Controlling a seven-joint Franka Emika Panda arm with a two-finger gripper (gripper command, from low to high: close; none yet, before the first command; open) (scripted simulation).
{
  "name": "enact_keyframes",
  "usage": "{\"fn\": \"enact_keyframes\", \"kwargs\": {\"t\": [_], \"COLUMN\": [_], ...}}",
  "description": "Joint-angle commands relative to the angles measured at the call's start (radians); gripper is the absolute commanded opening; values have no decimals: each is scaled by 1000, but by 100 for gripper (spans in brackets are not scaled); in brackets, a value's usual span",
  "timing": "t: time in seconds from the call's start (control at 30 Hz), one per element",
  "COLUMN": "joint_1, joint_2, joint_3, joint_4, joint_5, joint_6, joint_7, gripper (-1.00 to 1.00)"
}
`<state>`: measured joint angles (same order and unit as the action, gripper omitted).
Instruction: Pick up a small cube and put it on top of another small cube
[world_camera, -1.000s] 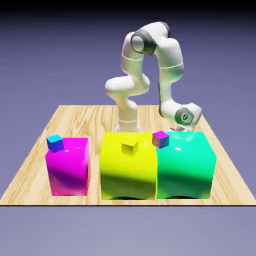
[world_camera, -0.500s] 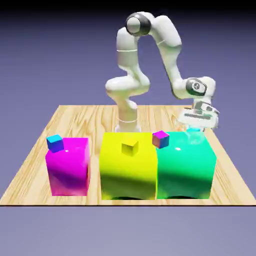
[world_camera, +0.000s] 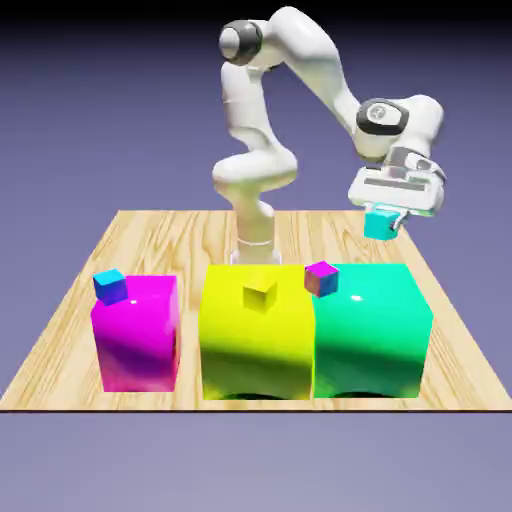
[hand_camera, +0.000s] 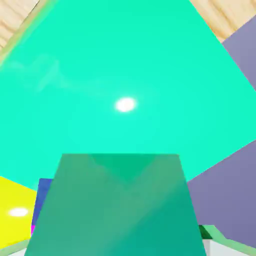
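Observation:
My gripper (world_camera: 383, 224) is shut on the small turquoise cube (world_camera: 379, 225), holding it in the air above the far right corner of the big teal-green block (world_camera: 372, 325). In the hand view that cube (hand_camera: 115, 207) fills the bottom and hides both fingertips, with the teal-green block's top (hand_camera: 125, 75) spread out under it. A tiny cube with a magenta top (world_camera: 321, 278) sits at the teal-green block's near-left corner. On the yellow block (world_camera: 255, 340) rests a tiny yellow cube (world_camera: 260, 295).
A tiny cube with dark blue sides (world_camera: 110, 287) sits on the magenta block (world_camera: 138, 335) at the exterior view's left. The three big blocks stand in a row near the front edge of the wooden table (world_camera: 160, 235). The robot's base stands behind the yellow block.
The hand has risen from the teal-green block's far side and swung toward the exterior view's right, lifting the small turquoise cube clear of the block. The other cubes have not moved.

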<state>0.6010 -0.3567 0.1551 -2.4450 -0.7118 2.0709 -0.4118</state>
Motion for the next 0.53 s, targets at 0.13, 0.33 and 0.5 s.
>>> {"fn": "enact_keyframes", "kwargs": {"t": [0.13,0.33,0.5], "joint_1": [34,-2,-2], "joint_2": [-41,42,42], "joint_3": [-181,-253,-253], "joint_4": [21,-55,-56], "joint_5": [60,15,14], "joint_6": [-55,75,76], "joint_7": [-149,-109,-109], "gripper": [-100,-100,100]}}
